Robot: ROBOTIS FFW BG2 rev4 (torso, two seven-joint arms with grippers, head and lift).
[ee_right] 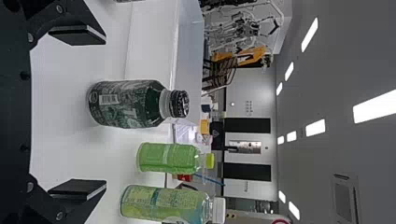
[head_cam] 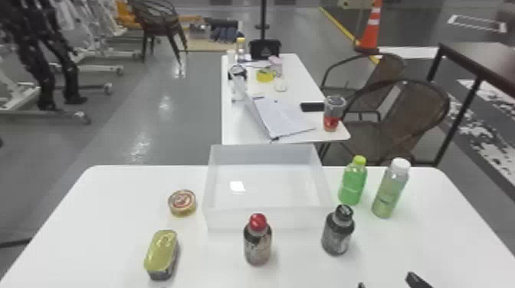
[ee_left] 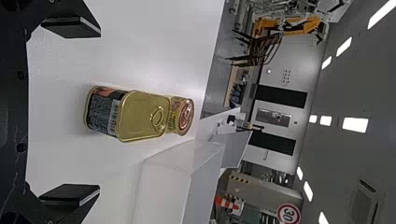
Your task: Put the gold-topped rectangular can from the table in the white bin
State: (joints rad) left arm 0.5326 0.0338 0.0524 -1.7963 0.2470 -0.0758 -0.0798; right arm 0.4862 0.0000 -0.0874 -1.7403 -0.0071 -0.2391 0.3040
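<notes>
The gold-topped rectangular can (head_cam: 162, 254) stands on the table at the front left in the head view, left of and nearer than the white bin (head_cam: 268, 219). In the left wrist view the can (ee_left: 144, 116) lies beyond my left gripper (ee_left: 70, 112), whose fingers are wide apart with nothing between them. My right gripper (head_cam: 389, 285) is at the bottom edge of the head view, right of the middle. In the right wrist view my right gripper (ee_right: 77, 112) stands open, with the black-capped bottle (ee_right: 126, 103) beyond its fingers.
A round can (head_cam: 182, 203) stands behind the rectangular one. A red-capped bottle (head_cam: 257, 241) is in front of the bin. To the bin's right are a black-capped bottle (head_cam: 338, 231), a green bottle (head_cam: 353, 184) and a white-capped bottle (head_cam: 390, 189).
</notes>
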